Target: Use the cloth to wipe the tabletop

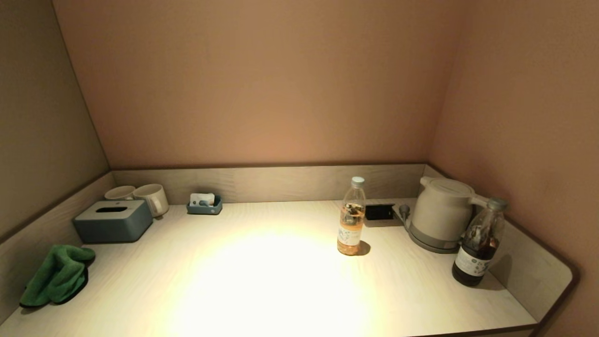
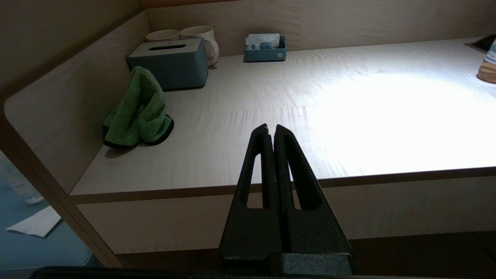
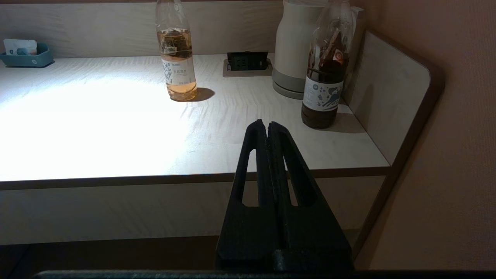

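A crumpled green cloth (image 1: 58, 275) lies on the pale wood tabletop (image 1: 262, 281) at the near left, against the left side wall; it also shows in the left wrist view (image 2: 137, 110). My left gripper (image 2: 271, 128) is shut and empty, held in front of the table's front edge, right of the cloth and well apart from it. My right gripper (image 3: 267, 124) is shut and empty, held in front of the front edge near the right end. Neither gripper shows in the head view.
A grey tissue box (image 1: 112, 221), two white mugs (image 1: 152, 197) and a small blue tray (image 1: 204, 205) stand at the back left. A clear bottle (image 1: 352, 217), a power socket (image 1: 379, 211), a white kettle (image 1: 440, 213) and a dark bottle (image 1: 477, 243) stand at the right.
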### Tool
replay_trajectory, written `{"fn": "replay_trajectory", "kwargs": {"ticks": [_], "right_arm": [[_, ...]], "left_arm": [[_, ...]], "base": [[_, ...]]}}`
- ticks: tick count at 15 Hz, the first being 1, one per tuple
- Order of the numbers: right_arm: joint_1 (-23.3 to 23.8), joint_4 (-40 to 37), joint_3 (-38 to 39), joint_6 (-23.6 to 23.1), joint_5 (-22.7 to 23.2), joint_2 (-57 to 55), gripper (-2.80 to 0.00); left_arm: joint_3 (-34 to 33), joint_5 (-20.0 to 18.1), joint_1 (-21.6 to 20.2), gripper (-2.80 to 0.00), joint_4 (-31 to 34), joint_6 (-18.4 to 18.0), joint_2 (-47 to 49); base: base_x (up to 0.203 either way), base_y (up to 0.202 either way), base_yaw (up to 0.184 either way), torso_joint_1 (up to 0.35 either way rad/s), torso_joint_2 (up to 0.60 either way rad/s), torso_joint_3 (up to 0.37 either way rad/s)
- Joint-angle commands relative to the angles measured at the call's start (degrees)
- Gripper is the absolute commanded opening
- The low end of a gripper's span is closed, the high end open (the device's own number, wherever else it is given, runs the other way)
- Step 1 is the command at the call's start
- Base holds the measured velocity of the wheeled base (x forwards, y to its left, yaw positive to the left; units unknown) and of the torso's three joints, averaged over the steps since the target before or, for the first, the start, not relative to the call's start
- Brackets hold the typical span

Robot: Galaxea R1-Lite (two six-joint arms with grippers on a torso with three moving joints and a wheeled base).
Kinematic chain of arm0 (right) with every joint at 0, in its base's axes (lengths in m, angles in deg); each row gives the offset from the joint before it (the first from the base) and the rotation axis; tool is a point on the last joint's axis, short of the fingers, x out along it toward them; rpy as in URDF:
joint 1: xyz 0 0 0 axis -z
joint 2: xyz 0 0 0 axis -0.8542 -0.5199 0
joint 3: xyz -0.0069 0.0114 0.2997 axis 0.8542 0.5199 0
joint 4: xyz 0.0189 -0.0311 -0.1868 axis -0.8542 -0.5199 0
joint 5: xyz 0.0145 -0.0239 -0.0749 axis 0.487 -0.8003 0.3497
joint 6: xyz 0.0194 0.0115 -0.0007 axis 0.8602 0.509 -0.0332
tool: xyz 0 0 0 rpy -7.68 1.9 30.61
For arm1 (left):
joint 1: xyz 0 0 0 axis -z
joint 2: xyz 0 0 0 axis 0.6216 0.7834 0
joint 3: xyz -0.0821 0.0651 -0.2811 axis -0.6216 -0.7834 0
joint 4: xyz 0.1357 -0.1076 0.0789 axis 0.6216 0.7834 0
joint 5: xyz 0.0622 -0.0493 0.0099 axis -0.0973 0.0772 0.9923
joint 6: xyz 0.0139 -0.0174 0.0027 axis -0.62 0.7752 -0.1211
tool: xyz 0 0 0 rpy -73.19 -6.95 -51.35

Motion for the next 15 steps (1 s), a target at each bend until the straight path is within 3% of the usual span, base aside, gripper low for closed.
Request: {"fn": "replay_trajectory", "kwargs": {"ticks": [1, 15], "right_arm": [[0.07, 0.02, 0.0, -0.02, 0.01, -0.07, -2.8], [-0.02, 0.02, 0.0, 0.06, 0.01, -0.07, -2.8]], "left_arm": [[-0.01, -0.03, -0.02, -2.8, 0.0, -0.01, -0.02], [-0.01, 0.04, -0.02, -2.8, 0.0, -0.01, -0.02]], "base": [[0.0, 0.0, 0.0, 0.0, 0.0, 0.0], [0.0, 0.0, 0.0, 0.0, 0.0, 0.0]]}}
